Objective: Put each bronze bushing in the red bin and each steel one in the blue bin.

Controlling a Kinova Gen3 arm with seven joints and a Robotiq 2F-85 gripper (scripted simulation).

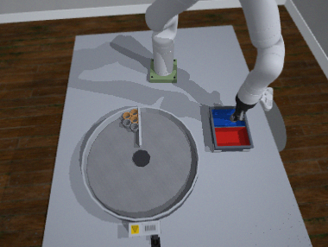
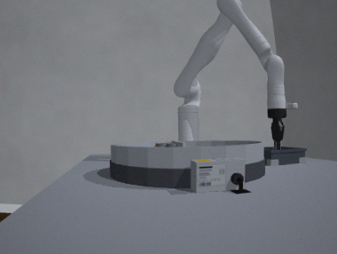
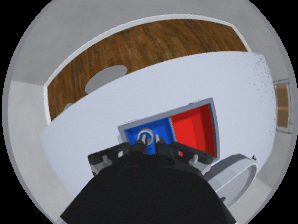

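Observation:
My gripper [image 1: 237, 117] [image 2: 278, 146] [image 3: 150, 139] points down over the blue bin [image 1: 219, 117] [image 3: 163, 126], its fingertips low and only a little apart. A grey steel bushing [image 3: 139, 136] shows in the blue bin beside and partly behind the fingertips; the fingers do not look clamped on it. The red bin [image 1: 230, 137] [image 3: 192, 131] shows no bushing. On the turntable [image 1: 116, 177] [image 2: 142, 155] [image 3: 241, 175], orange-brown bronze bushings [image 1: 134, 120] and two grey steel bushings [image 1: 130, 126] sit bunched against the thin divider [image 1: 140, 129]. My wrist hides part of the bin.
The two bins share one dark-rimmed tray [image 1: 211, 135] [image 2: 288, 156] right of the turntable. The green arm base plate [image 1: 163, 79] is behind. A labelled box [image 1: 144, 229] [image 2: 210, 175] and a small black stand [image 1: 155, 241] [image 2: 239, 184] are at the turntable's front.

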